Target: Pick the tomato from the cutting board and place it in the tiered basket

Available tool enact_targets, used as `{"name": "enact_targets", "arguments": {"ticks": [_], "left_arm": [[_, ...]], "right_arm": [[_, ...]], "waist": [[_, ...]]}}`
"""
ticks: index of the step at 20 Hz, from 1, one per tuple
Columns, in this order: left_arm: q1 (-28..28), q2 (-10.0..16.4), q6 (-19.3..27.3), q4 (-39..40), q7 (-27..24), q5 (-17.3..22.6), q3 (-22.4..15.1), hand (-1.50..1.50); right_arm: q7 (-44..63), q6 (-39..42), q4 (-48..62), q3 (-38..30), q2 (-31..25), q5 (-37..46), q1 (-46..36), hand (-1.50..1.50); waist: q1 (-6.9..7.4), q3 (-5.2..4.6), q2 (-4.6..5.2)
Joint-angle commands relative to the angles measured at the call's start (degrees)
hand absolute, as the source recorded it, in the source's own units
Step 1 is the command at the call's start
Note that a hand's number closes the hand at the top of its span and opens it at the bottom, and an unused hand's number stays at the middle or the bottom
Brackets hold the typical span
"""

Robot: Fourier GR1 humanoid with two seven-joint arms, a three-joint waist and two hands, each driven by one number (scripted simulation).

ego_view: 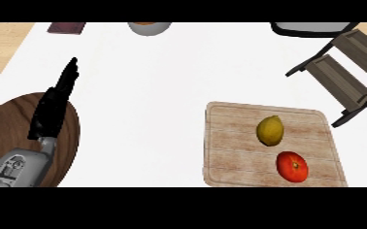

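The top edge cuts off a grey round bowl and a dark red slab; the right edge crops the wooden tiered basket.

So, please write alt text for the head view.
A red tomato and a yellow lemon lie apart on a cutting board at lower right. The tiered basket stands beyond it; the left robot hand rests open at left.

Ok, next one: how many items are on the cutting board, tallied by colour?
Yellow: 1, the lemon
Red: 1, the tomato
Total: 2, both lying apart on the cutting board
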Motion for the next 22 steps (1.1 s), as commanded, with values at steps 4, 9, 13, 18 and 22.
{"name": "enact_targets", "arguments": {"ticks": [4,9,13,18,22], "left_arm": [[0.74,-0.79,-0.22,0.14,-0.20,-0.37,0.52,0.00],[1.02,-1.01,-0.54,0.99,-0.72,-0.61,1.66,0.00],[0.47,-0.75,-1.41,0.52,0.11,-0.73,2.19,0.00],[3.65,-1.75,-0.20,-2.03,0.09,-1.77,1.48,0.00],[6.27,-0.45,-2.23,-2.25,-2.88,-1.03,2.95,0.00]], "right_arm": [[17.96,0.88,1.89,6.85,-0.71,1.95,-6.76,-1.50],[18.03,0.50,3.32,11.52,1.50,4.55,-8.62,-1.50],[17.31,1.13,8.55,14.97,4.37,7.76,-11.97,-1.50],[18.08,2.34,7.42,17.24,3.01,12.62,-9.98,-1.50],[18.09,3.16,11.05,18.09,5.23,15.22,-13.91,-1.50]], "waist": [[-0.16,-0.01,-0.20],[-0.94,0.02,-0.43],[-1.15,0.09,-0.42],[-1.57,-0.01,-0.68],[-0.71,-0.01,-0.57]]}}
